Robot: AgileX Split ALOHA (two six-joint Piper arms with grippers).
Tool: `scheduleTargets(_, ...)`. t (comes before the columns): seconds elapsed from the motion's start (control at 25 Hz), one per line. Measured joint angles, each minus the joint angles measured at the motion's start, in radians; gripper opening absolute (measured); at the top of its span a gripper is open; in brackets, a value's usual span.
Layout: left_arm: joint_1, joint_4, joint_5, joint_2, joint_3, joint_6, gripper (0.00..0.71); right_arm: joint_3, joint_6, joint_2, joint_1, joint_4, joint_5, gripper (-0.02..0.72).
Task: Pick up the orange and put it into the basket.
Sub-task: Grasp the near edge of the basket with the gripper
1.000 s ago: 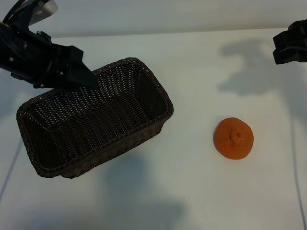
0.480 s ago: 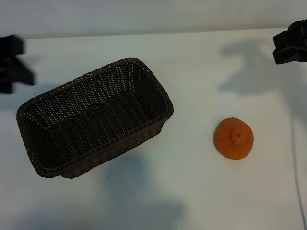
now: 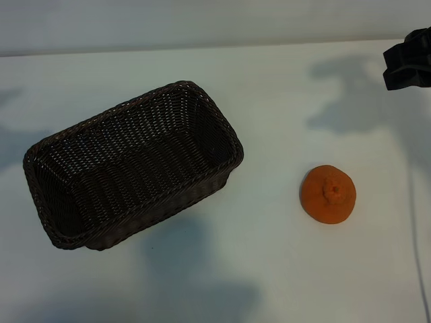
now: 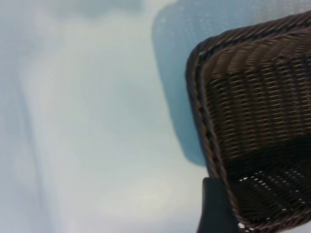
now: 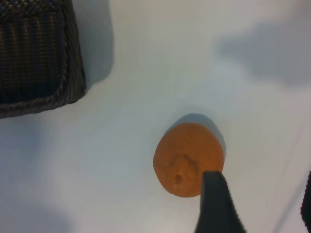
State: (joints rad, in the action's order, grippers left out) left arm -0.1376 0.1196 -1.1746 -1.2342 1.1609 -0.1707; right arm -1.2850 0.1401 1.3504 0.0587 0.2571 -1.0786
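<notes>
On the white table (image 3: 269, 269), well apart from the rectangular dark brown woven wicker basket (image 3: 135, 165): a small round matte orange fruit (image 3: 328, 194), stem dimple up, untouched, lying on the side of the basket's near short end. Nothing inside the basket. Far from the basket, beyond the orange at the exterior view's upper right edge: black right gripper (image 5: 257, 204), fingers (image 5: 216, 204) spread, holding nothing, one dark finger just beside the orange in its wrist view. High above the table, off to the left of the basket: left gripper, one dark finger (image 4: 214, 208) showing, jaws spread, empty
</notes>
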Motion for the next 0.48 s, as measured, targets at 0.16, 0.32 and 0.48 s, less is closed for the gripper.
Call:
scheduleTargets(0.16, 0.000, -0.023, 0.005, 0.000, -0.039, -0.018, 0.489, 0.000, 0.000, 0.000, 0.000, 0.000, 0.000, 0.422)
scheduleTargets(0.32, 0.000, -0.027, 0.051, -0.001, -0.114, -0.034, 0.489, 0.000, 0.000, 0.000, 0.000, 0.000, 0.000, 0.422)
scheduleTargets(0.48, 0.000, -0.027, 0.137, -0.017, -0.178, -0.054, 0.489, 0.000, -0.001, 0.000, 0.000, 0.001, 0.000, 0.422)
